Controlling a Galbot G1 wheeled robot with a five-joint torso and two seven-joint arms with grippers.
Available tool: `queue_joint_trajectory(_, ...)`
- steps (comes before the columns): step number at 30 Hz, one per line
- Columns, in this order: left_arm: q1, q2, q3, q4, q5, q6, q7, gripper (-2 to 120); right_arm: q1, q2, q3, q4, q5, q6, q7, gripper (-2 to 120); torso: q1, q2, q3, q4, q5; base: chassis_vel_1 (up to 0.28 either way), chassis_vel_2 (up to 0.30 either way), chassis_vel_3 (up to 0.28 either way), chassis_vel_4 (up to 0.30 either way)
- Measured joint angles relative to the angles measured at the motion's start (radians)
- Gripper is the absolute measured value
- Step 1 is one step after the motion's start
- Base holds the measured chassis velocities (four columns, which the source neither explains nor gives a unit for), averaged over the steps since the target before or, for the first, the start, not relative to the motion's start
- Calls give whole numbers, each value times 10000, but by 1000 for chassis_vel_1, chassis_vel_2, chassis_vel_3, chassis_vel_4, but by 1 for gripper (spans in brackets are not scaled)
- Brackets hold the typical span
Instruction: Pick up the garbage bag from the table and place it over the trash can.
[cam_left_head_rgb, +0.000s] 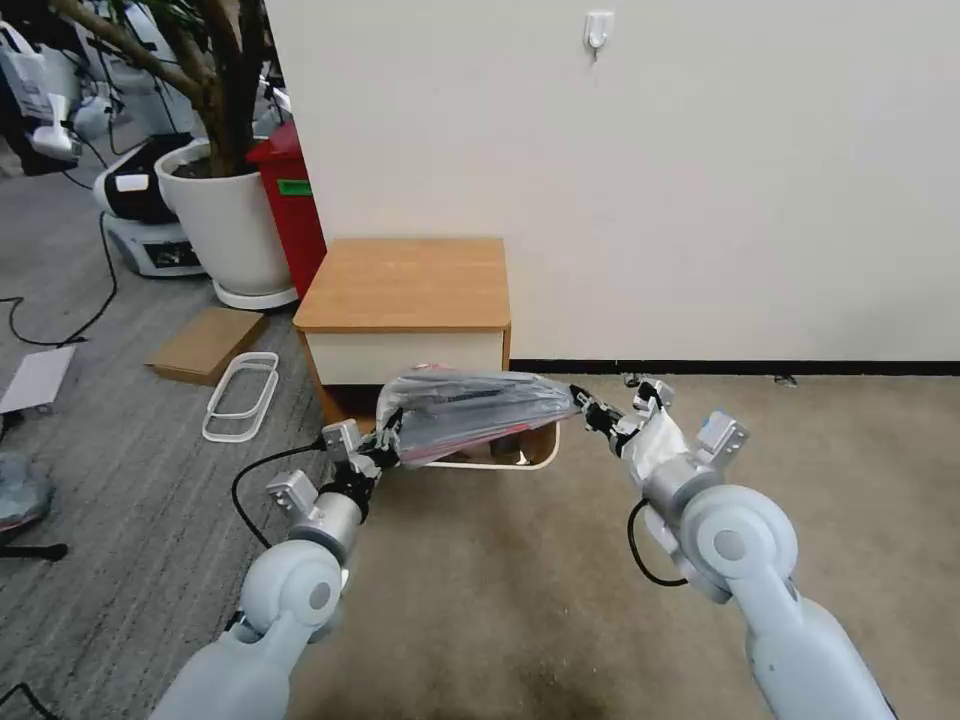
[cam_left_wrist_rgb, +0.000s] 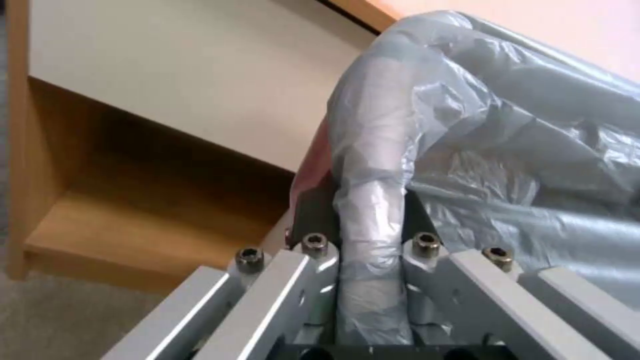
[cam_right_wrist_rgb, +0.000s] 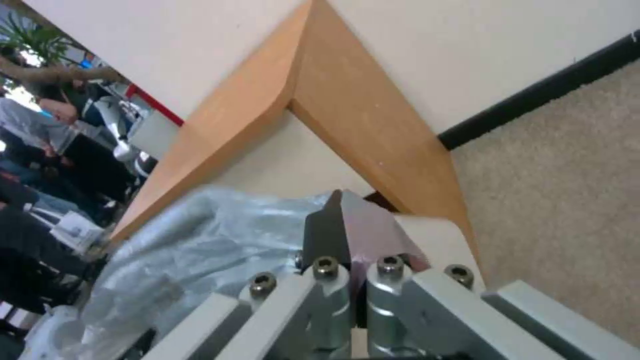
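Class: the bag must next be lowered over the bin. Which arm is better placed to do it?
Neither alone. The left gripper and right gripper each clamp one end of the garbage bag, stretched above the trash can.

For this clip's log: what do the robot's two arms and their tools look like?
Both arms are smooth, rounded, light grey-white shells with circular joint caps. The left tool and right tool have dark fingers on bare silver metal bracket frames fastened with hex-socket bolts. A black cable loops from each wrist. The right wrist is wrapped in white material and carries a small block with a blue patch.
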Motion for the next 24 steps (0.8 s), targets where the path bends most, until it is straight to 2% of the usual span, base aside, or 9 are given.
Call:
queue_joint_trajectory(6,-146,-215,-51,14,-293,-31,-678,7,-661,314,-86,323,-305,-18,12,0,-1,0,0,0,-1,0,0,0,0)
queue_joint_trajectory(14,-164,-387,-74,-42,-593,10,-1077,7,-1658,669,-704,437,-1277,244,-385,0,0,0,0,-1,-1,0,0,0,0)
queue_joint_trajectory(19,-101,-332,-152,-230,-830,306,-1172,7,-1912,776,-1113,139,-1868,526,-642,0,0,0,0,-1,-1,0,0,0,0)
queue_joint_trajectory(24,128,-112,-414,-682,-1238,1007,-1215,7,-1531,791,-1188,-774,-2225,987,-822,0,0,0,0,1,0,0,0,0,0)
